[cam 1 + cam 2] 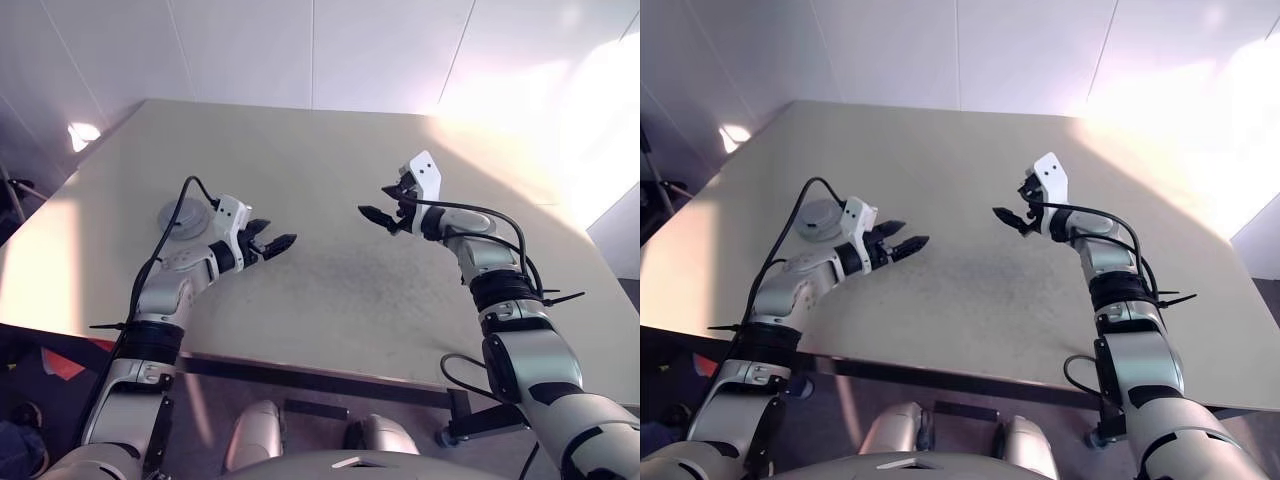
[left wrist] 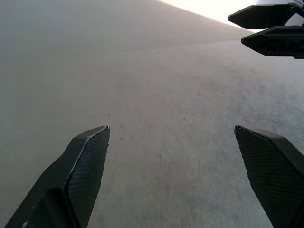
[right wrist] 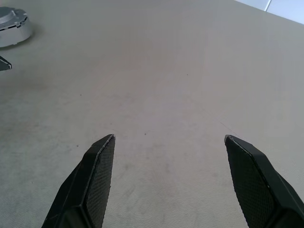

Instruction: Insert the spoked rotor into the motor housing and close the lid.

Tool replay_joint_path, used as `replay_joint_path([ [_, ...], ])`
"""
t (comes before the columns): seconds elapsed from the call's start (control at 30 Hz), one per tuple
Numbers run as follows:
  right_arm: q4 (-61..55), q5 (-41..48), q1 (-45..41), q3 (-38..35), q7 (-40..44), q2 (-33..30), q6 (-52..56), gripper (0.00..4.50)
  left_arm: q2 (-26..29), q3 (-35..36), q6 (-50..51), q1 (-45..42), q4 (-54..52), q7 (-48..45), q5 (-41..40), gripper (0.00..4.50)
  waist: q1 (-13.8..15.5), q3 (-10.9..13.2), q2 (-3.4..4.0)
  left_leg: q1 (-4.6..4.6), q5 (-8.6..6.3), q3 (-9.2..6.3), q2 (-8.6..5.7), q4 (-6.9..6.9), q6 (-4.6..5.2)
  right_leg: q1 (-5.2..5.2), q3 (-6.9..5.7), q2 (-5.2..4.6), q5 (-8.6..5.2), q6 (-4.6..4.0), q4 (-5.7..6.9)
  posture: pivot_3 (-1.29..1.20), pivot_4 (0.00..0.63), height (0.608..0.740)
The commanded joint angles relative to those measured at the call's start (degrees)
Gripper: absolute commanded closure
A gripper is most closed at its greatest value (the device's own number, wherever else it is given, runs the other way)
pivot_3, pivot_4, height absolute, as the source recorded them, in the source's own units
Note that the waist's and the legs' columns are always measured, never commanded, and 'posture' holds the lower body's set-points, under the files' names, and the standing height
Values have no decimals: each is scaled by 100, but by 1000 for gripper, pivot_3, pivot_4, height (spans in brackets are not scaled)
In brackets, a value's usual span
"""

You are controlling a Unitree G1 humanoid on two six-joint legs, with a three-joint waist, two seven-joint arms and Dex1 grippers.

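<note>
Grey lid (image 1: 822,219) sat on the bench (image 1: 970,290) just behind the left tool (image 1: 902,240); both tools, right (image 1: 1015,212) included, gaped empty.

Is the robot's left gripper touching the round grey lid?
Apart. The right eye view shows the left gripper open over bare table, with the lid back beside its wrist.

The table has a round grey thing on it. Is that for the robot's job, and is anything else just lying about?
For the job:
- round grey metal lid, flat on the table behind the left arm
- left gripper, jaws open, holding nothing
- right gripper, jaws open, holding nothing

Just there:
- large beige table; nothing else on it is lying about
</note>
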Motion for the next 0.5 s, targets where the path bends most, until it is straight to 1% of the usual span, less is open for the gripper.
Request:
replay_joint_path([
  [0.03,-117,-12,-136,-9,8,13,-155,367,7,95,-137,-84,-153,-49,-3,61,0,0,0,0,0,0,0,0,0,0,0,0,0,0,0,0,0,740],
  [0.5,-100,-57,-119,-17,-37,30,-214,367,21,110,-149,-115,-98,-55,6,61,0,0,0,0,1,0,0,0,1,0,0,0,0,0,0,0,0,740],
])
